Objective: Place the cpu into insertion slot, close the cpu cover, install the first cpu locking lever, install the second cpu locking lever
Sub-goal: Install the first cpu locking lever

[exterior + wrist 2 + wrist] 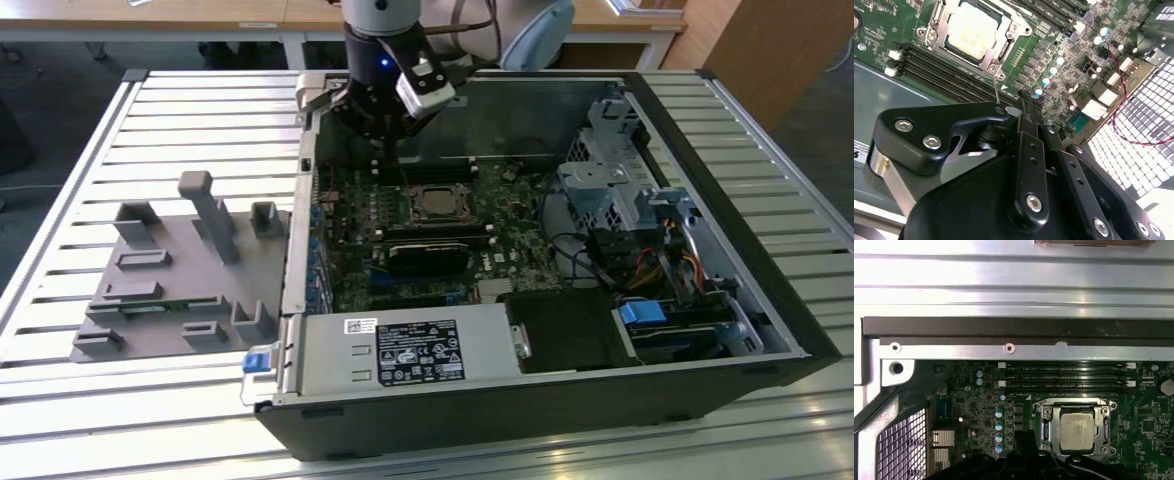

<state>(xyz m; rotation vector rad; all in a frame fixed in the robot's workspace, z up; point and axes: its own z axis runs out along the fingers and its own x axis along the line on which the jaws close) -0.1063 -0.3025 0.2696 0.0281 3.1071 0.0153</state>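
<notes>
Your exterior view looks down from high and well back, taking in the whole open computer case on the slatted table, with the cpu small near the middle. Your second wrist view rides close behind the gripper and looks slantwise past its black body toward the cpu. Your first wrist view faces the cpu almost squarely, from close by. All three views share the cpu and the motherboard around it.

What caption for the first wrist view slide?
Seated cpu framed by the lowered cpu cover, memory slots alongside.
</notes>
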